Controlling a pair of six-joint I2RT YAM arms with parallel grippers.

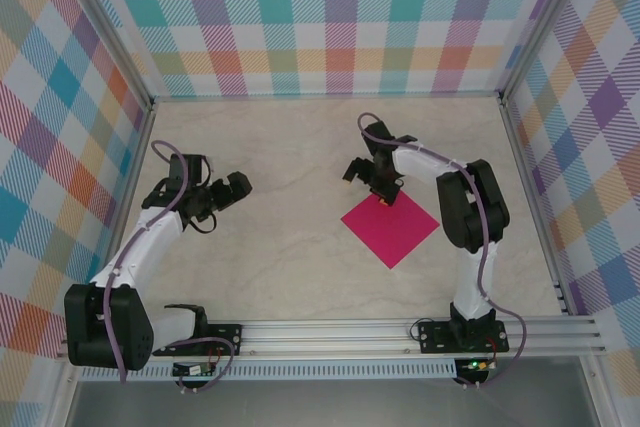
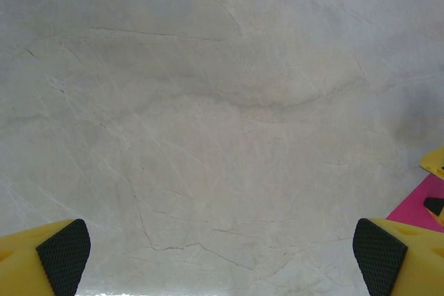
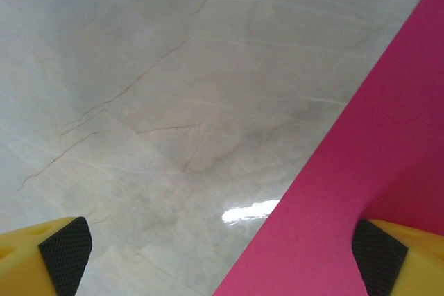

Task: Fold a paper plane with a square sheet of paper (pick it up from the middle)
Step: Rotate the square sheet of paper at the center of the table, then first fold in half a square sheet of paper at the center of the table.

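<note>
The square sheet of paper (image 1: 390, 230) is magenta-pink and lies flat and uncreased on the table, turned like a diamond, right of centre. My right gripper (image 1: 366, 187) hovers open over the sheet's far corner. In the right wrist view the sheet (image 3: 374, 171) fills the right side; one fingertip (image 3: 378, 254) is over the paper and the other over bare table, with nothing between them at the right gripper (image 3: 222, 258). My left gripper (image 1: 226, 191) stands open over bare table at the left. In its own view the left gripper (image 2: 222, 261) holds nothing, and the sheet (image 2: 416, 206) peeks in at the right edge.
The marble-look table (image 1: 290, 147) is boxed in by checked walls at the back and both sides, with metal posts at the corners. An aluminium rail (image 1: 340, 332) carrying both arm bases runs along the near edge. A yellow finger of the right gripper (image 2: 433, 163) shows in the left wrist view.
</note>
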